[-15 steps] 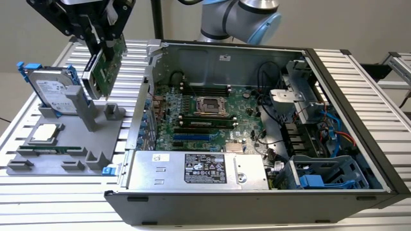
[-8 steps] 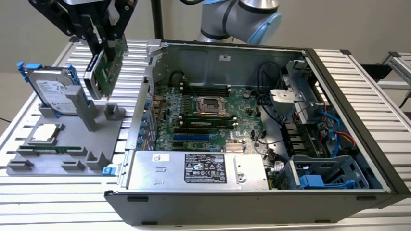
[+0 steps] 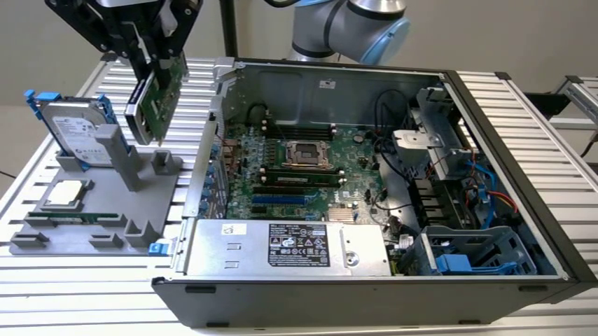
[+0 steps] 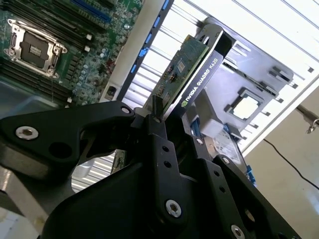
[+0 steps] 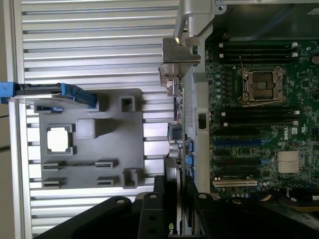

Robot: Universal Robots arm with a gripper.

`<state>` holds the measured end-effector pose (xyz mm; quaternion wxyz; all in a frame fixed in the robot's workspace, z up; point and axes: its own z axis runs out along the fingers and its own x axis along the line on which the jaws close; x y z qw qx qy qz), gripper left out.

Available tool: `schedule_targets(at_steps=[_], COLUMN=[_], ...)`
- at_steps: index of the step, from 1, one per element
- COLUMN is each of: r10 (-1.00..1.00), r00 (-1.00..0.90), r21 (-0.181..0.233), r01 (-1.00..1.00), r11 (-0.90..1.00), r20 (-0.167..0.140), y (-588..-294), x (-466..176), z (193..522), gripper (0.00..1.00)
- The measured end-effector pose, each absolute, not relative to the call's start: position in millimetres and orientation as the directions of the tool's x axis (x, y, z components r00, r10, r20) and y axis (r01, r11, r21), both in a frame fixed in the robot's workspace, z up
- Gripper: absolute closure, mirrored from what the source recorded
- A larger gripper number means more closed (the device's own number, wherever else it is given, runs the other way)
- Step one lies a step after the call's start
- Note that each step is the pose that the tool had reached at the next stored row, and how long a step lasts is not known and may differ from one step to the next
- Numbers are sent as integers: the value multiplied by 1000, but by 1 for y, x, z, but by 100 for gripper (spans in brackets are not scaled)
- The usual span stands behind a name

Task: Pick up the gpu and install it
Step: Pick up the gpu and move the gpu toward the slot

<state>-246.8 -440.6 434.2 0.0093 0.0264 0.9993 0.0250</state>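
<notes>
hanging green silver-bracketed gpu (image 3: 161,94)

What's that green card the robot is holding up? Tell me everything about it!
The gpu is a flat rectangular card: green circuit board on one face, black cooler on the other. The pincer is shut on its upper end, holding it tilted but nearly upright in the air above the grey holder tray, to the exterior view's left of the open computer case. Nothing else seems to touch it.

Beneath my pincer (image 3: 150,59), grey holder posts (image 3: 119,154) stand to one side, the case wall (image 3: 210,133) to the other; past it the motherboard bay (image 3: 299,157) lies open.
</notes>
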Motion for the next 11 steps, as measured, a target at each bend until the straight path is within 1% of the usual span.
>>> schedule_targets(at_steps=[11], r10=[53], r00=[-998], r21=[50], r01=[52], r11=[997], r20=[-17], y=[-441], x=[-235], z=[434], gripper=[100])
